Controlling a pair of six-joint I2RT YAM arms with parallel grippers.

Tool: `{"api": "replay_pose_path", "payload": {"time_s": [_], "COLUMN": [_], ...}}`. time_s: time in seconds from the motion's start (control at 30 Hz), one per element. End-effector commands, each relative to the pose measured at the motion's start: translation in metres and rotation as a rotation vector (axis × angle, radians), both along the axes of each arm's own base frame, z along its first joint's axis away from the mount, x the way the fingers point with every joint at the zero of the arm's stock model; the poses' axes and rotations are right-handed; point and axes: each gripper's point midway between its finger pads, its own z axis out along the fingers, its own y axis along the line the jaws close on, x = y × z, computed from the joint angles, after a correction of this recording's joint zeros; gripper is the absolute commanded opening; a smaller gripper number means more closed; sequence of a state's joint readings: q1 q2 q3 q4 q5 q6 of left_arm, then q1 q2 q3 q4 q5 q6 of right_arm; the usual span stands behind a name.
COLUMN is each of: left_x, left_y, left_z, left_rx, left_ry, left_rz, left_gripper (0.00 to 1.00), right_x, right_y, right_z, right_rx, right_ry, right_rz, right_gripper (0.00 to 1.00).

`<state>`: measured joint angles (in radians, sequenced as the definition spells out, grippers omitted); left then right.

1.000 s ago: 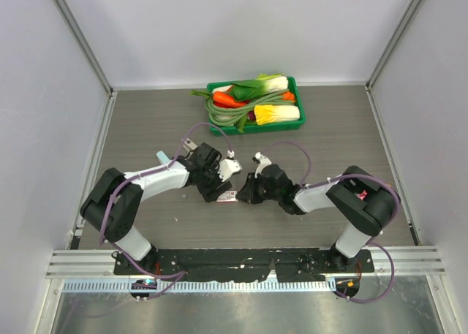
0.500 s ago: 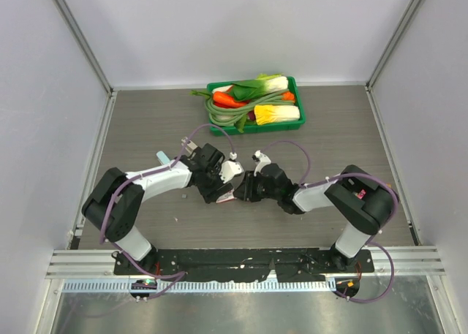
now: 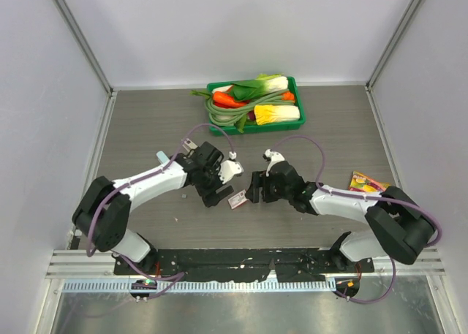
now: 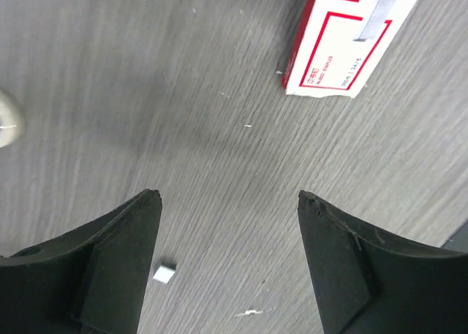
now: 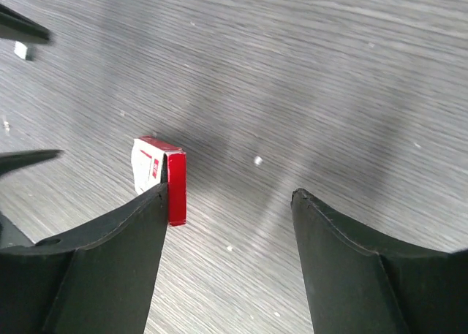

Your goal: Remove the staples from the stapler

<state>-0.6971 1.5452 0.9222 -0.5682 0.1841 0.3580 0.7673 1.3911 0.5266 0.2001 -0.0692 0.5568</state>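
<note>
Right gripper (image 5: 227,195) opened, staple (image 4: 165,273) by left gripper (image 4: 228,196)

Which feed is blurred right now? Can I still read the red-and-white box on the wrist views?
Right wrist: table grain smeared, red-and-white box soft but recognisable beside the right end effector. Left wrist: sharper, box print legible, soft shadow mid-table. Top external: evenly lit, sharp.

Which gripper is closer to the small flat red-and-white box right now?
Right. The right gripper has the small flat red-and-white box just beside one fingertip. From the left gripper the box lies farther ahead, off to one side.
</note>
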Motion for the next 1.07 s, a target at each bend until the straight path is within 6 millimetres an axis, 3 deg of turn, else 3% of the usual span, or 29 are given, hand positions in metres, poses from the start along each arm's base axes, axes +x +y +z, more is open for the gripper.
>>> {"api": "replay_pose_path", "payload": {"time_s": [0.0, 0.07, 0.23, 0.4, 0.47, 0.6, 0.63, 0.77, 1.03], "left_x": [0.011, 0.011, 0.008, 0.015, 0.017, 0.023, 0.023, 0.023, 0.029], "left_y": [-0.009, -0.008, -0.009, -0.034, -0.04, -0.045, -0.045, -0.032, 0.014], "left_z": [0.055, 0.059, 0.064, 0.07, 0.061, 0.07, 0.076, 0.084, 0.1], "left_rx": [-0.096, -0.097, -0.109, -0.156, -0.126, -0.148, -0.165, -0.172, -0.248], "left_ry": [-0.071, -0.076, -0.068, -0.044, -0.025, -0.033, -0.046, -0.057, -0.014], "left_rz": [0.028, 0.032, 0.031, 0.012, 0.012, 0.029, 0.037, 0.083, 0.235], "left_gripper": [0.8, 0.8, 0.78, 0.77, 0.76, 0.75, 0.75, 0.78, 0.8], "right_x": [-0.003, -0.004, -0.025, -0.031, -0.029, -0.018, -0.008, 0.008, 0.024], "right_y": [-0.028, -0.03, -0.037, -0.028, -0.03, -0.032, -0.029, -0.042, -0.034], "right_z": [-0.001, 0.001, -0.026, -0.027, -0.021, 0.01, 0.027, 0.042, 0.074], "right_rx": [-0.125, -0.125, -0.142, -0.044, -0.04, -0.025, -0.011, -0.113, -0.106], "right_ry": [-0.004, -0.002, 0.118, 0.146, 0.133, 0.043, -0.013, -0.042, -0.119], "right_rz": [-0.019, -0.023, -0.025, -0.049, -0.065, -0.076, -0.082, -0.139, -0.128], "right_gripper": [0.73, 0.73, 0.64, 0.64, 0.65, 0.7, 0.71, 0.73, 0.75]}}
